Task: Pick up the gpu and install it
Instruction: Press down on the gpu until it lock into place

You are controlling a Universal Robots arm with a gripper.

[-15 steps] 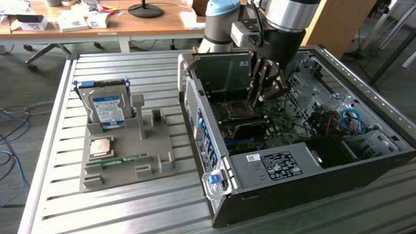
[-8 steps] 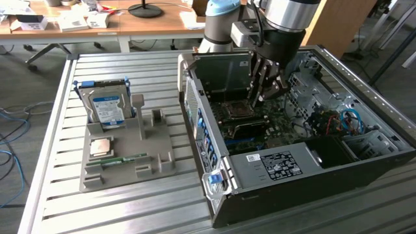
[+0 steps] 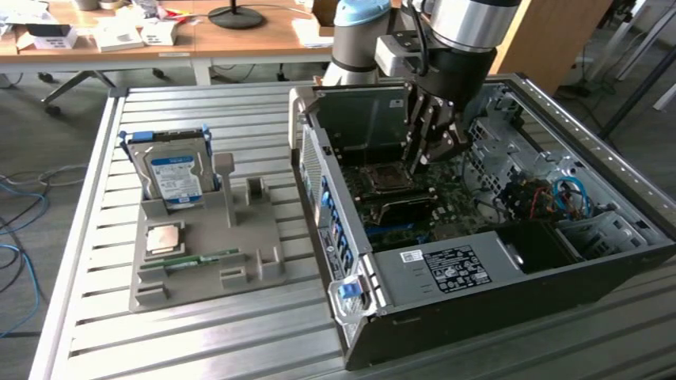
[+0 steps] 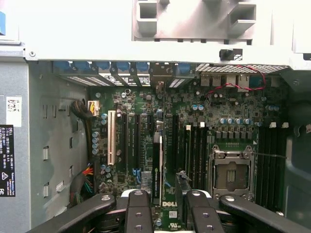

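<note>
Your gripper [image 4: 164, 206] inside case [image 3: 591, 261], jaws clamped on gpu [image 4: 157, 170], held edge-on. Card stands in its slot on board [image 4: 146, 126], lined up along slots [image 4: 130, 141], roughly at CPU socket's [image 4: 230, 175] nine o'clock in wrist view. Pickup done.

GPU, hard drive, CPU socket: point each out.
gpu [image 4: 157, 167], wrist view, top edge of the card.
hard drive [image 3: 176, 176], exterior view, blue label.
CPU socket [image 4: 230, 176], wrist view, socket centre.
</note>
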